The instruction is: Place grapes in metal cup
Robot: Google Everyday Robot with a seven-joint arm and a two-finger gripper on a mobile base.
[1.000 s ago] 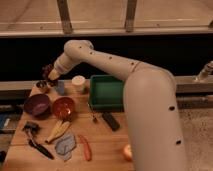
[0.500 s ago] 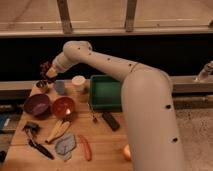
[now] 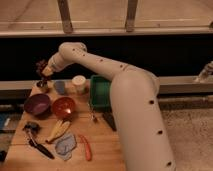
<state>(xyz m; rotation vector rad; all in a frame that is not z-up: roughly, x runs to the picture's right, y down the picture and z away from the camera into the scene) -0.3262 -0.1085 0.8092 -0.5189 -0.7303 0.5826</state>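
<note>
1. Camera view, the arm: the gripper (image 3: pixel 45 71) hangs over the far left corner of the wooden table (image 3: pixel 102 150), above the metal cup (image 3: pixel 42 86).
2. Camera view, the grip: the pincer is closed tight on the grapes (image 3: pixel 40 65). They show as a dark reddish cluster at its tip, off the table and above the cup, not yet inside it.
3. Camera view, neighbours: a blue-grey cup (image 3: pixel 60 87) stands just beside the metal cup, with a white cup (image 3: pixel 78 83) next along and a green bin (image 3: pixel 100 93) beyond. A purple bowl (image 3: pixel 37 104) and an orange bowl (image 3: pixel 63 107) sit nearer the front.
4. Risk, missed drop: the cup is small and the bunch is long. If released off-centre, the grapes would likely catch the rim and fall onto the table, or over the near left edge.
5. Risk, tipping: a light cup could topple if the gripper descends onto its rim.
6. Risk, wrong vessel: drifting right would probably land the grapes in the blue-grey cup.
</note>
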